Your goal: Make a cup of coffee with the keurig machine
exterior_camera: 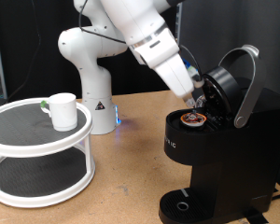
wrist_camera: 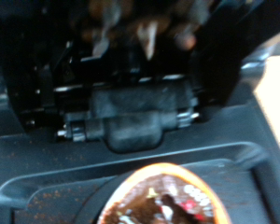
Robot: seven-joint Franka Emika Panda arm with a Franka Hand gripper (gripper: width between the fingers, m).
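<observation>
Wooden desk carries the keurig, lid up, pod seated; the claw hovers there, spread unclear. Probably heavy and rigid, it is best worked by its handle.

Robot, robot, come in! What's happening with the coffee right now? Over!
Gripper at the keurig machine's open lid, right over the pod sitting in its chamber. Cup waiting on the white round shelf. Nothing blocking.

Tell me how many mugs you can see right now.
1. The white mug stands on the top shelf of the round white stand, at the exterior view's left, away from the coffee machine and the gripper. Others could be hidden behind the machine.
</observation>
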